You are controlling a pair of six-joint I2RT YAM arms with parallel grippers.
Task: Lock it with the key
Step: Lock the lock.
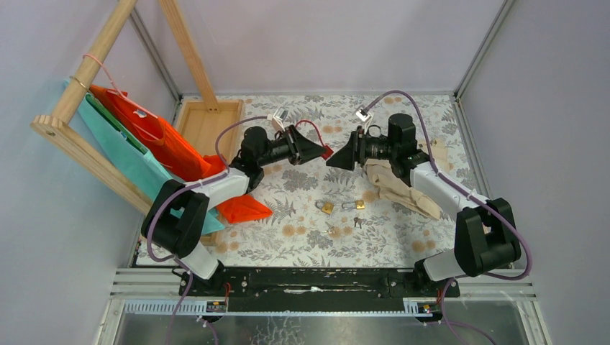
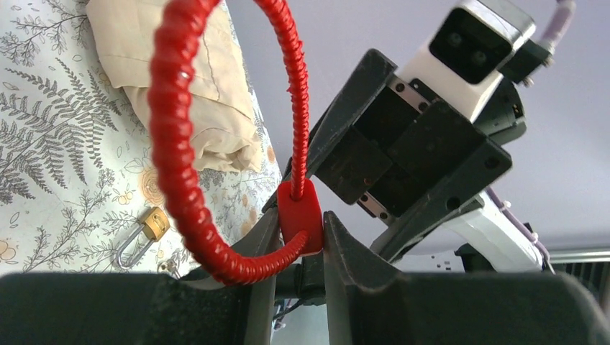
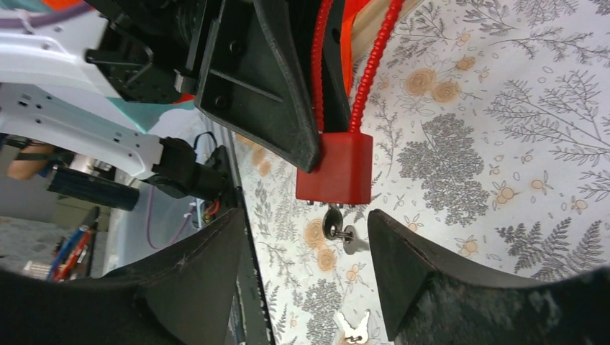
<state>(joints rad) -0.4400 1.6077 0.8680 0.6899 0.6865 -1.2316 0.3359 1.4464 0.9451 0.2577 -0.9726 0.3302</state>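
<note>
The red lock [image 1: 327,152] is held in the air over the middle of the table, and my left gripper [image 1: 316,151] is shut on its body. In the left wrist view the body [image 2: 301,219] sits pinched between my fingers [image 2: 342,251], and the red cable shackle [image 2: 173,144] loops upward. In the right wrist view a key [image 3: 332,221] sticks out of the bottom of the lock [image 3: 337,169], with a second key hanging from its ring. My right gripper [image 3: 303,215] is open, its jaws on either side of the key and just short of it.
Two brass padlocks [image 1: 327,208] [image 1: 358,205] and loose keys [image 1: 357,221] lie on the floral table below. A beige cloth [image 1: 392,187] lies under the right arm. A wooden tray [image 1: 208,122] and a wooden rack with orange and teal bags [image 1: 151,133] stand at the left.
</note>
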